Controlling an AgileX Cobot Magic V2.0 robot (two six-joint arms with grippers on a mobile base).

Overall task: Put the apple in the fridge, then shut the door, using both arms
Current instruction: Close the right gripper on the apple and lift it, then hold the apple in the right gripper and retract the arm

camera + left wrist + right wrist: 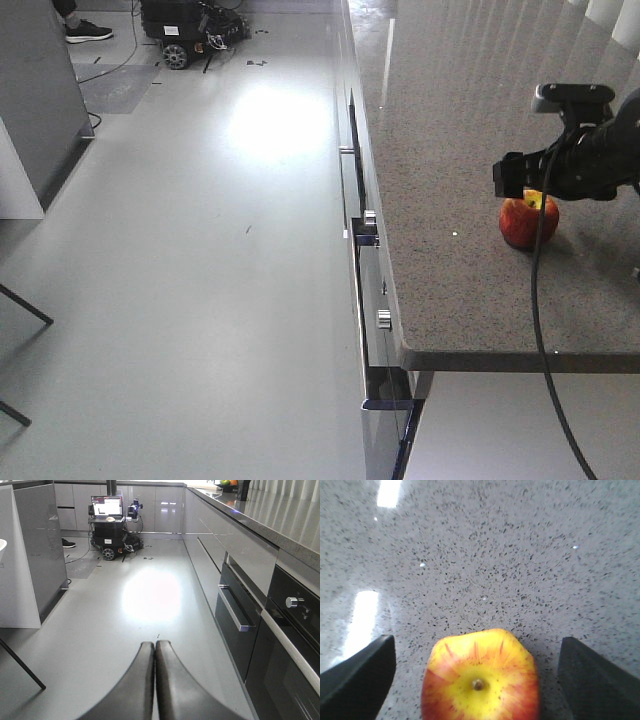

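Right claw [477, 669] is spread wide, folks, nothing gripped. Its two dark fingers [365, 672] sit in the lower left and lower right corners of the wrist view. The apple [480, 680] is planted between them at bottom centre, touching neither. Stem up, yellow patch round it, red streaks running out to the edges. It rests on the speckled grey countertop [495, 555], which fills the rest of that frame.

From the front camera the apple is at the right of the frame, with the black claw hanging just above it and a dark cable [540, 300] trailing down to the bottom edge.

Left claw [155, 680] is clenched, fingers pressed flat together at bottom centre and nothing between them, out over the glossy grey floor [125, 625]. Dark oven fronts [285, 650] line the right side, and a cart [107, 530] with a laptop stands in the upper left.
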